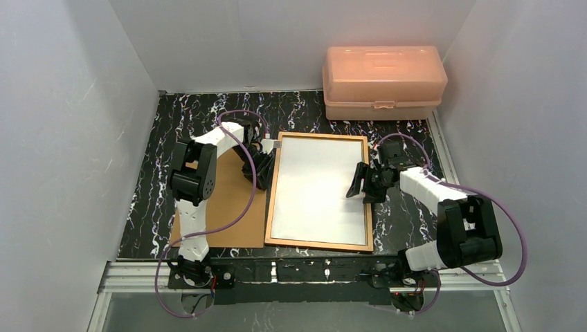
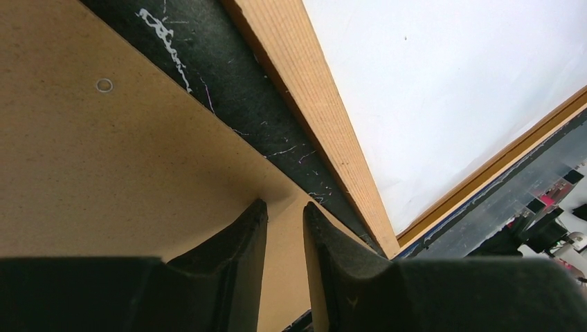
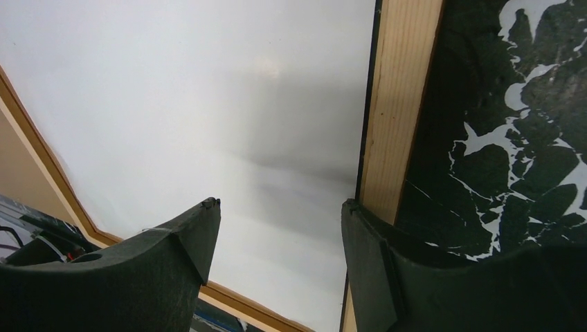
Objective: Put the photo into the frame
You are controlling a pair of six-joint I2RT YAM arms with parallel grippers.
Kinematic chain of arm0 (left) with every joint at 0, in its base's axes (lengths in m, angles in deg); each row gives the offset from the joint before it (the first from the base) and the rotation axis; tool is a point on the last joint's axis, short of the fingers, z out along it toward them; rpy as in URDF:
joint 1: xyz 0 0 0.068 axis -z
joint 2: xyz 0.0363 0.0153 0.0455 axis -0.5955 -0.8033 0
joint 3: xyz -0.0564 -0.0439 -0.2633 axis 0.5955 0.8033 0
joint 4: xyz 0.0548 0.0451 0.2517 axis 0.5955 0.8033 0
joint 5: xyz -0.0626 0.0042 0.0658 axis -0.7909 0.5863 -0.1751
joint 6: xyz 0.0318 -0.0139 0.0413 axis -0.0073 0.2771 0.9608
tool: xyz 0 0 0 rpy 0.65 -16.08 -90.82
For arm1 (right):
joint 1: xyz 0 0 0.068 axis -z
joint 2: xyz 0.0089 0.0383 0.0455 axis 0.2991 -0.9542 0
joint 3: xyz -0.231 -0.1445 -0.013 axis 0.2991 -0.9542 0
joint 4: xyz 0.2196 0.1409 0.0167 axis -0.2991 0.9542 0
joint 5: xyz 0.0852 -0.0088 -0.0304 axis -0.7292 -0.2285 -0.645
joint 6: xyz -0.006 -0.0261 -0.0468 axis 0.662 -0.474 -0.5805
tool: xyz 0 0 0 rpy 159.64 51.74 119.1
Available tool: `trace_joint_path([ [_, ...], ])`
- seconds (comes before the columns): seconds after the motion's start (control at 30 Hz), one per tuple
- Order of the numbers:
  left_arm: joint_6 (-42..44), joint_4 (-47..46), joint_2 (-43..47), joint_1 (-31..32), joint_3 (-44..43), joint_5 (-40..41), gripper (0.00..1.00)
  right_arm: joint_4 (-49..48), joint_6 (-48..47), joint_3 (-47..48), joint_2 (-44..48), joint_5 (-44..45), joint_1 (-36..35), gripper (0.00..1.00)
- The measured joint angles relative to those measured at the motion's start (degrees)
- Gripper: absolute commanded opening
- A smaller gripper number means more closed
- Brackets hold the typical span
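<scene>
With right gripper [image 3: 280, 207] fingers spread wide over the photo [image 3: 208, 104], lying white back up inside the frame [image 3: 398, 104], press lightly along that right edge to seat it flat. Bring left gripper [image 2: 284, 207], fingers nearly together and pinching nothing, over backing board [image 2: 104, 173] near its right edge.

One frame [image 1: 271, 200], one photo [image 1: 318, 190], one brown backing board [image 1: 232, 214] and one pink box [image 1: 384, 83] are lying on the single surface [image 1: 208, 117]. Two arms, the left arm [image 1: 201, 173] and the right arm [image 1: 429, 190], are reaching over it.
</scene>
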Motion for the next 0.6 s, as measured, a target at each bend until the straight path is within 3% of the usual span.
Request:
trace_joint_path([
  [0.1, 0.2, 0.61, 0.0, 0.02, -0.37, 0.2, 0.29, 2.75, -0.85, 2.19, 0.13, 0.68, 0.02, 0.74],
  [0.37, 1.95, 5.86, 0.04, -1.22, -6.62, 0.46, 0.53, 4.39, -1.16, 10.54, 1.16, 2.84, -1.51, 0.77],
  [0.6, 6.12, 13.11, 1.07, -10.01, -14.95, 1.29, 0.62, 3.61, 1.53, 23.32, -7.67, 8.37, -17.94, 0.82],
])
